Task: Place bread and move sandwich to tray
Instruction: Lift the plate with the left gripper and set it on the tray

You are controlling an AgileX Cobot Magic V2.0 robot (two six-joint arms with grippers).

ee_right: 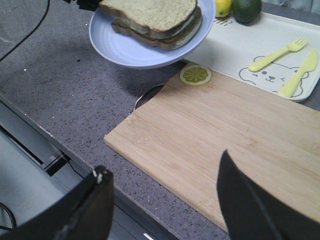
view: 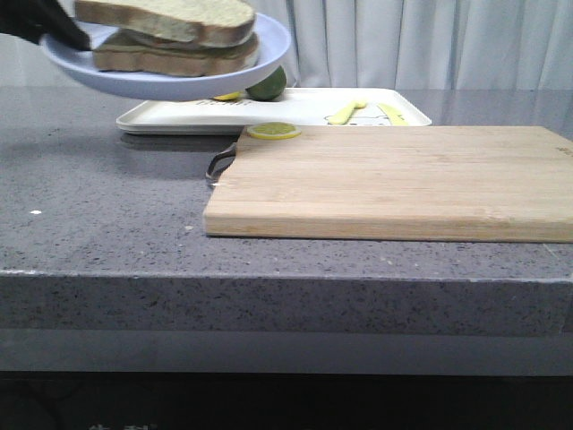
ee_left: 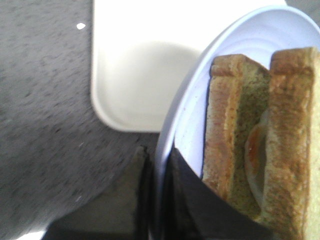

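Note:
My left gripper [ee_left: 157, 165] is shut on the rim of the round pale blue plate [ee_left: 240, 45] and holds it in the air. The sandwich [ee_left: 260, 140] lies on the plate, with a fried egg [ee_left: 252, 150] between its brown-crusted slices. The pale-faced bread [view: 170, 13] is the top slice. In the front view the plate [view: 179, 85] hangs over the left end of the white tray [view: 304, 112], with the left gripper [view: 49, 31] at its left rim. My right gripper [ee_right: 162, 185] is open and empty over the near edge of the cutting board [ee_right: 225, 130].
A lemon slice [ee_right: 195, 75] lies on the board's far corner. On the tray [ee_right: 235, 45] are a lime [ee_right: 246, 9], a lemon [ee_right: 223, 7], a yellow fork [ee_right: 277, 52] and a knife [ee_right: 300, 67]. The counter's front edge runs below the right gripper.

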